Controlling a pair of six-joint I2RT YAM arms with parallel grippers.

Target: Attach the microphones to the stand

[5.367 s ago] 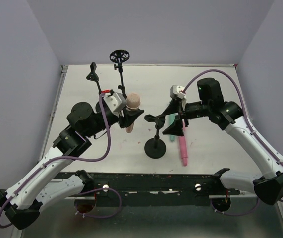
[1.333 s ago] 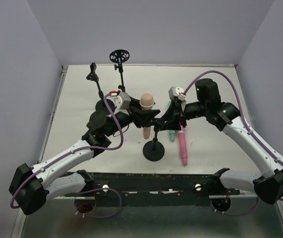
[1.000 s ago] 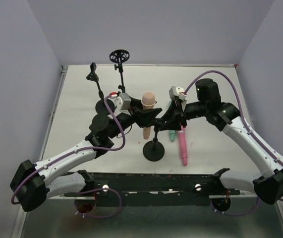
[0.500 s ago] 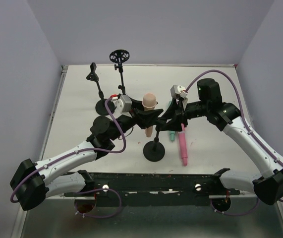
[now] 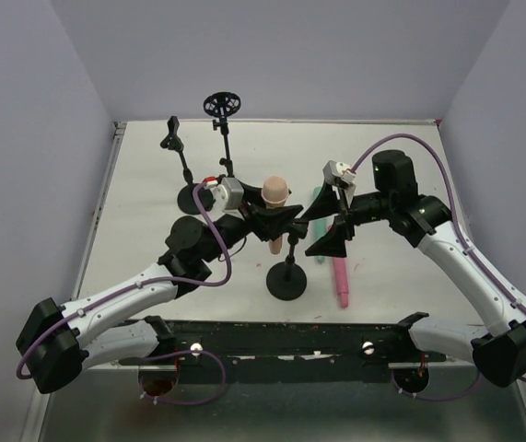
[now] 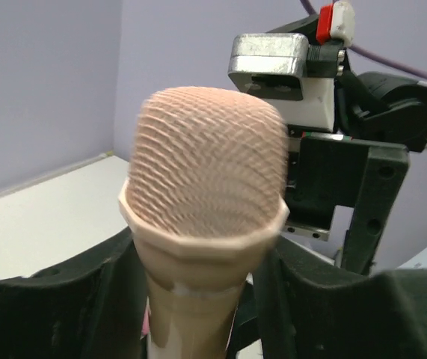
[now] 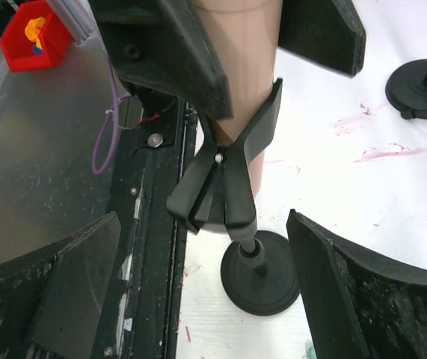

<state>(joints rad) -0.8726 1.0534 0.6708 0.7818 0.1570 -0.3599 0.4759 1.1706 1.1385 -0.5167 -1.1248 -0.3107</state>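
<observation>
Three microphones: peach microphone (image 5: pixel 275 191) upright, clamped in left gripper (image 5: pixel 272 221), shaft against clip (image 7: pixel 224 187) of near stand (image 5: pixel 287 279); pink microphone (image 5: pixel 340 276) and teal microphone (image 5: pixel 319 255) flat on table (image 5: pixel 152 184) below right gripper (image 5: pixel 325 226), spread wide.

Cut off, covered
The peach microphone (image 6: pixel 207 187) loses its handle at the left wrist view's bottom edge (head blurred); overhead, the right gripper (image 5: pixel 310 230) covers part of the teal microphone (image 5: pixel 317 194).
</observation>
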